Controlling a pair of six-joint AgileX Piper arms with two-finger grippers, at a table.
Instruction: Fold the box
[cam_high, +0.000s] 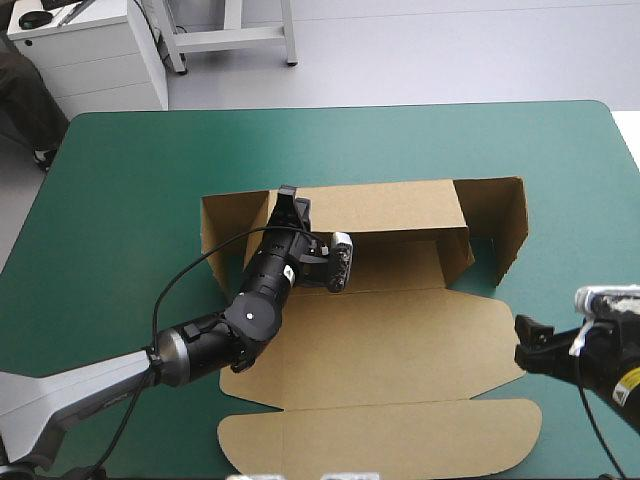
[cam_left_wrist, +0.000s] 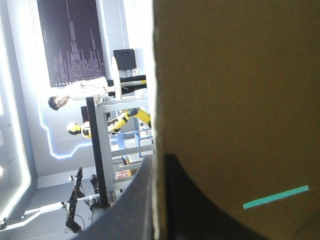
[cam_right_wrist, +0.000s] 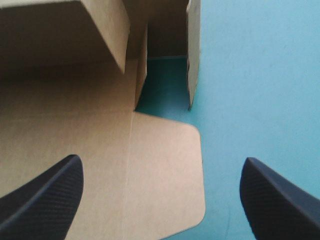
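Nearest the robot, the box (cam_high: 380, 345) lies mid-table on the teal-green cover (cam_high: 120, 180), with its rounded lid panel (cam_high: 380, 440) flat at the near edge. Out at the box's right side, the right gripper (cam_right_wrist: 161, 160) hangs with its fingers wide apart, holding nothing. The rounded side flap (cam_right_wrist: 167, 170) lies just ahead between them, but it looks to be passing over that flap toward the box's far right corner. Further in, the left gripper (cam_high: 291, 212) is pinched onto the back wall (cam_high: 395, 205), one black finger on each side of the board, probably to keep the wall upright. Beyond, the right end wall (cam_high: 500, 215) stands raised. An inner flap (cam_right_wrist: 100, 25) juts in ahead of the right gripper and could get in the way of tucking.
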